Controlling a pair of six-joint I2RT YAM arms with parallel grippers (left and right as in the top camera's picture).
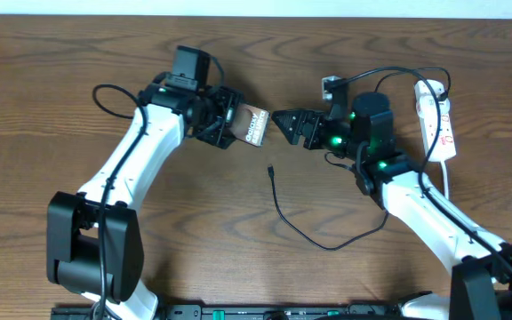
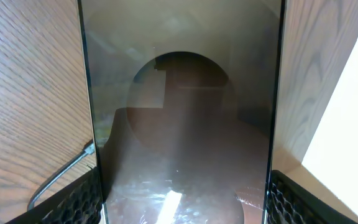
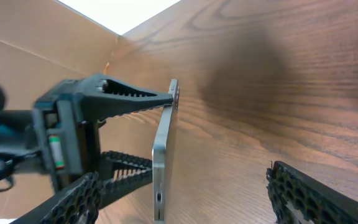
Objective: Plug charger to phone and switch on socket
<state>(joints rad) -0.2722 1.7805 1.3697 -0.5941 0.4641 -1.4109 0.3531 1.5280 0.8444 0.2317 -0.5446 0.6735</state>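
— Which step are you on?
— Presenting the phone. My left gripper (image 1: 231, 123) is clamped on the phone (image 1: 254, 124), and my right gripper (image 1: 281, 120) gapes empty just ahead of it.
— Next?
— I'd pass the phone to my right gripper. The charger's tip lies on the table near the right fingertips.

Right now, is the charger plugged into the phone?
Unplugged. The charger lies loose on the table, its tip apart from the phone, which the left pincer grips.

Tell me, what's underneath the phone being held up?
Only bare wooden table shows around the phone, clamped in the left gripper. The patch directly beneath is covered from overhead.
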